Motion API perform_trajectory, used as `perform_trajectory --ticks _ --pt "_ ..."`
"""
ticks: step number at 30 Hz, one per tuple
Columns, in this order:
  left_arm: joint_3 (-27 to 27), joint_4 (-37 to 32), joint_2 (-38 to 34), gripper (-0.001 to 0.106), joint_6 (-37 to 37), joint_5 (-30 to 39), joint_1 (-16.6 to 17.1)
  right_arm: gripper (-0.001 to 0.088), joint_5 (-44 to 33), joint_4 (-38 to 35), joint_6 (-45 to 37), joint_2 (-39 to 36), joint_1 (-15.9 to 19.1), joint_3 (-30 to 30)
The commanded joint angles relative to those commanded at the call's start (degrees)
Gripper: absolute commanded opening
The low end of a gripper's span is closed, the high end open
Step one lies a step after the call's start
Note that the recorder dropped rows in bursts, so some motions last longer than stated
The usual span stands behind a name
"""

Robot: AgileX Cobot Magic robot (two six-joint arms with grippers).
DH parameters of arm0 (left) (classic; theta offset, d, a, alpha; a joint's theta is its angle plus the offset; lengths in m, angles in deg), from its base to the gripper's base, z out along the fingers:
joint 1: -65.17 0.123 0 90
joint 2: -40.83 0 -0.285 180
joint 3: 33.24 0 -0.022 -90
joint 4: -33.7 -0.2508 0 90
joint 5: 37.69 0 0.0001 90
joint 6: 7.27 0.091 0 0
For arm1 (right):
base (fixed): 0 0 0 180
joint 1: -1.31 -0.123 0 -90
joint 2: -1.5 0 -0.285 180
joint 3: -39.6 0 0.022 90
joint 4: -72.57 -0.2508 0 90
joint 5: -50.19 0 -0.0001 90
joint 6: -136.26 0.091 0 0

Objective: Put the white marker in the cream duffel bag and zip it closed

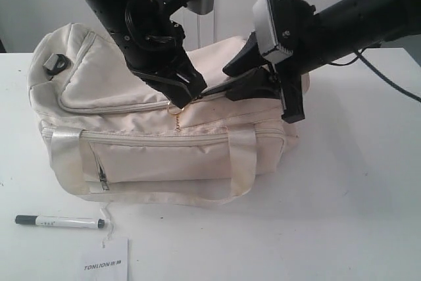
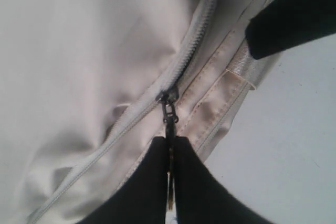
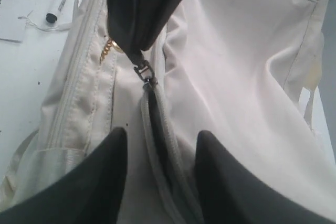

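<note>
Left pincer (image 2: 169,142) clamped on zip pull (image 2: 168,114) of cream duffel bag (image 1: 131,97), right pincer (image 3: 160,137) wide astride zip; white marker (image 1: 60,222) outside, toward bench (image 1: 329,195) near-left corner; likely risk: thin pull slipping free under tug.

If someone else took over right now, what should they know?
Left gripper: shut on the zipper pull of the cream duffel bag.
Right gripper: open, astride the top zipper.
White marker: lying on the table in front of the bag, not yet picked up.
Done: top zipper partly open.
Left: open it enough, put the marker in, zip it closed.
</note>
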Motion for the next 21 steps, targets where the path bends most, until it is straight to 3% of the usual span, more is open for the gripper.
perform_trajectory --ticks 4,21 --pt "0.0 0.0 0.0 0.0 0.0 0.0 0.0 0.0 1.7 0.7 0.0 0.2 0.0 0.0" --pt "0.0 -2.9 0.0 0.0 0.0 3.0 0.0 0.0 7.0 3.5 0.7 0.6 0.0 0.0"
